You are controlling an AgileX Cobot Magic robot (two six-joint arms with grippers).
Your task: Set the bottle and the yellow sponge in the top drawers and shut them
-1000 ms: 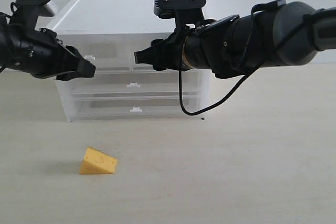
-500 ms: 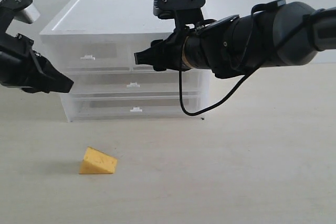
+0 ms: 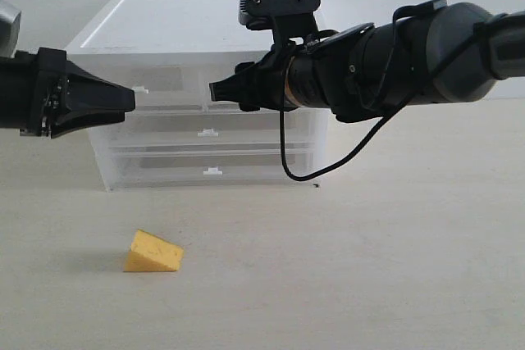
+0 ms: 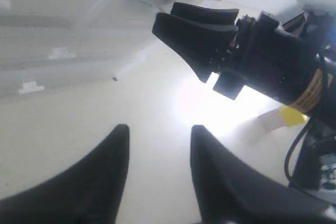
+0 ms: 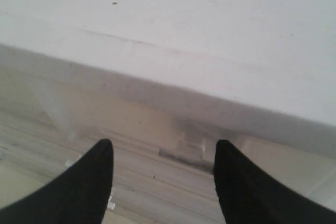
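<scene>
Yellow sponge [image 3: 153, 253] lies on the table [image 3: 369, 268], unstowed. A bottle shows beyond the right arm. Top drawers [image 3: 168, 88] look shut. Left gripper [image 4: 160, 129] and right gripper [image 5: 163, 148] gape, empty.

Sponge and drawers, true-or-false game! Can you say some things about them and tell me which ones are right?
1. The sponge lies on the table. True.
2. The left jaws hold the sponge. False: they are open and empty.
3. The left top drawer is pulled out. False: it looks shut.
4. The right jaws are open. True.
5. The bottle stands beside the sponge. False: it is beyond the right arm.
</scene>
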